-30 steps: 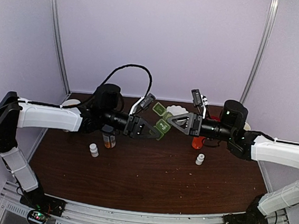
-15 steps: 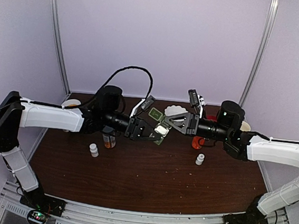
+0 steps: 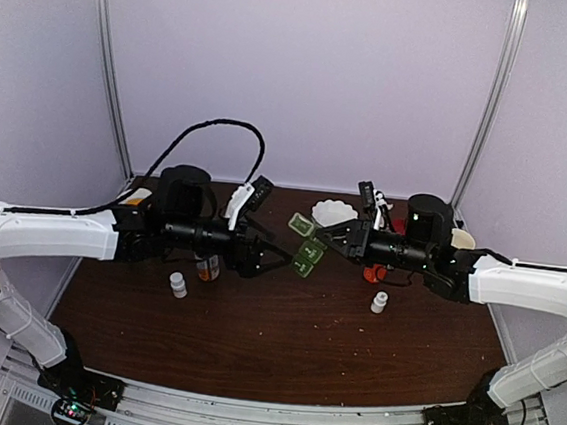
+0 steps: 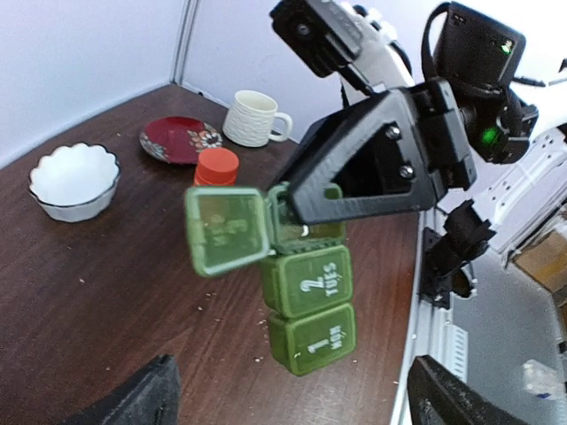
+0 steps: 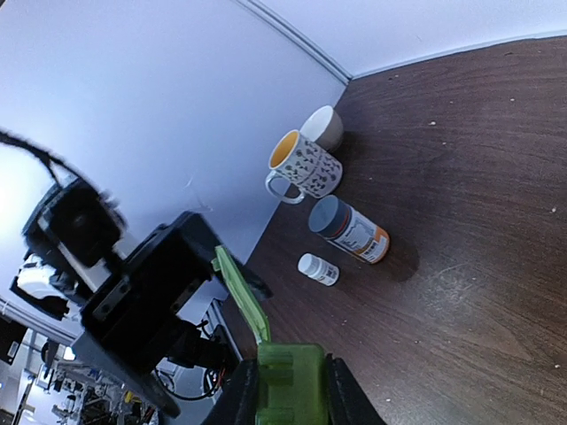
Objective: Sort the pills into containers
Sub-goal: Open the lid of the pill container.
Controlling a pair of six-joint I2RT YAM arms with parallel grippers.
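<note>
The right gripper (image 4: 306, 223) is clenched on the top cell of the green pill box (image 4: 307, 285). It holds the three-cell strip in the air over the middle of the tabletop (image 4: 106, 283), nearer the far edge. That cell's hinged lid (image 4: 227, 232) stands open, and the two cells marked 2 and 1 are lidded. The left gripper (image 3: 277, 257) hangs near the box, jaws spread wide, grasping nothing. No pills show in any view. To do this step well, I judge the open cell should face up, the grip stay off the hinge, and the strip go flat on the tabletop before any tablet is fetched. A one-cell hold could let it swing.
</note>
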